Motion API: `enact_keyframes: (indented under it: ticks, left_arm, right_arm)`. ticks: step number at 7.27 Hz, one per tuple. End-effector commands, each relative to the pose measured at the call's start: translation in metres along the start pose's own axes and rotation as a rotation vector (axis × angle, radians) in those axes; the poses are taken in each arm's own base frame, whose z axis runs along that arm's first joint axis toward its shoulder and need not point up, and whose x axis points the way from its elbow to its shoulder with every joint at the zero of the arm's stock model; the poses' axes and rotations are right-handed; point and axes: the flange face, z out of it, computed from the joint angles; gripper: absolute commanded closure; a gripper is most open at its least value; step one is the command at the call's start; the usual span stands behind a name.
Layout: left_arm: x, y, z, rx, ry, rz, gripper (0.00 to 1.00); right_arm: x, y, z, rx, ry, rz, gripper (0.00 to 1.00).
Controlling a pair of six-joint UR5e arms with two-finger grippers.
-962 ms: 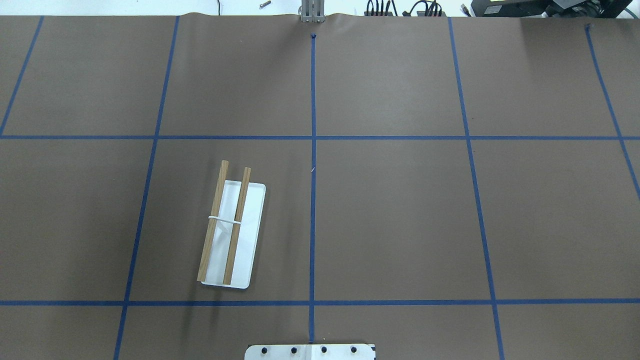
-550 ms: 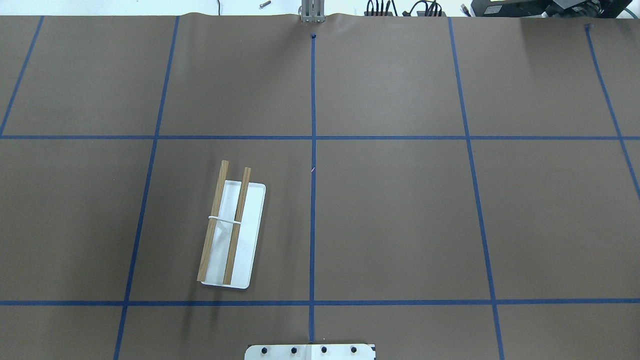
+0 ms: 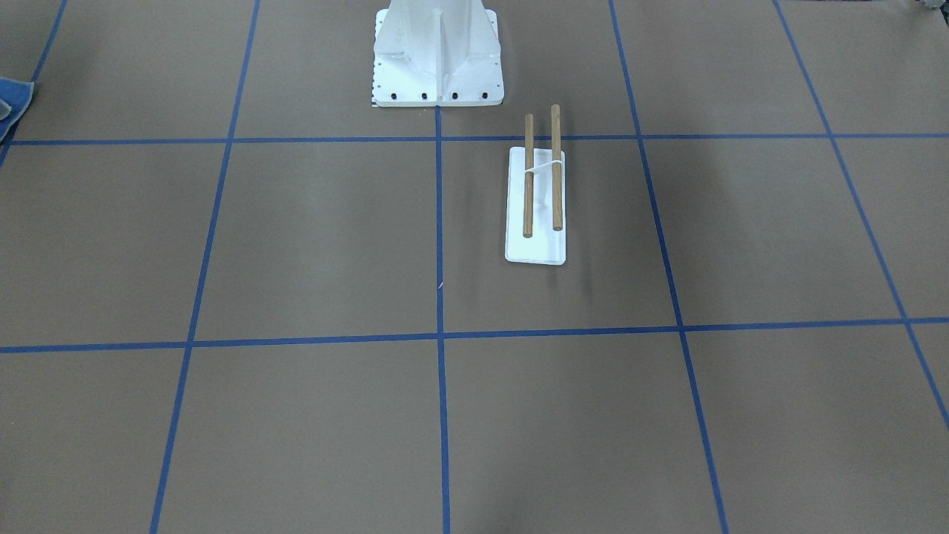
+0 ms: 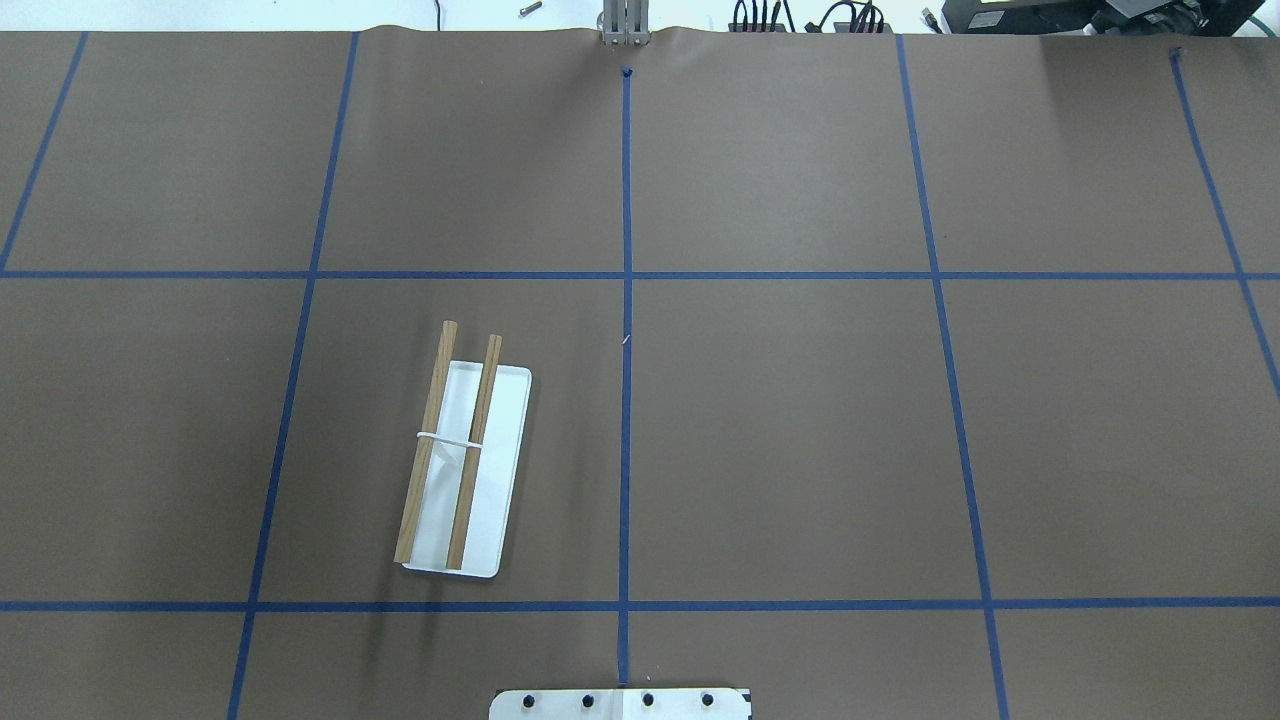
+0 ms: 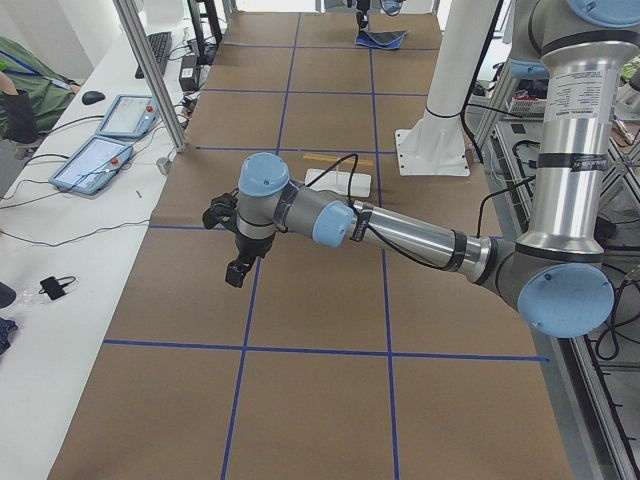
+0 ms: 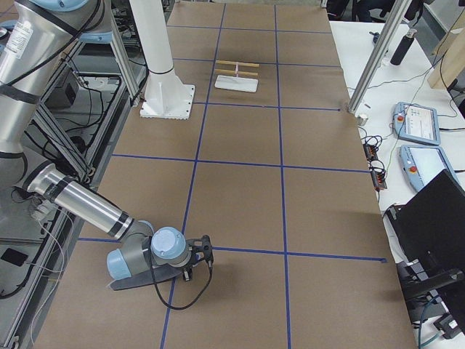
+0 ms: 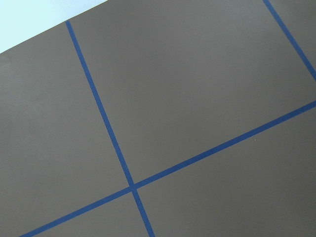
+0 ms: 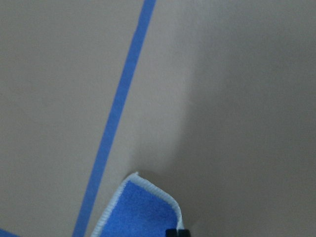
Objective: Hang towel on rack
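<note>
The rack [image 4: 460,470], two brown dowels over a white base plate, stands left of the table's middle; it also shows in the front view [image 3: 535,200] and the two side views [image 5: 335,170] [image 6: 236,76]. The towel [image 8: 140,207] shows as a bright blue corner with light edging; a bit of it lies at the front view's left edge [image 3: 13,100]. My right gripper [image 8: 177,232] is low over the table [image 6: 207,251], its dark fingertips together on the towel's edge. My left gripper [image 5: 236,272] hangs over bare table far from the rack; I cannot tell if it is open.
The white bolted pedestal [image 3: 437,52] stands at the robot's side of the table, close to the rack. Blue tape lines grid the brown table. An operators' bench with tablets [image 5: 100,150] and aluminium posts [image 6: 378,58] runs along the far edge.
</note>
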Motion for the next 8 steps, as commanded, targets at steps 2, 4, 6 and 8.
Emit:
enact_keyframes:
  ticks: [2, 4, 6, 8]
  left_arm:
    - [0.007, -0.014, -0.008, 0.055, -0.006, 0.048, 0.01]
    - [0.010, -0.026, -0.013, 0.081, -0.004, 0.019, 0.01]
    - [0.013, -0.029, -0.016, 0.130, -0.001, 0.057, 0.01]
    - [0.022, -0.035, -0.026, 0.152, 0.005, -0.007, 0.01]
  right_arm:
    - [-0.026, -0.131, -0.033, 0.157, -0.128, -0.102, 1.00]
    - [-0.056, -0.232, -0.074, 0.240, -0.212, -0.051, 1.00]
    - [-0.089, -0.317, -0.106, 0.301, -0.197, -0.090, 1.00]
    - [-0.174, -0.407, -0.142, 0.344, -0.188, -0.027, 1.00]
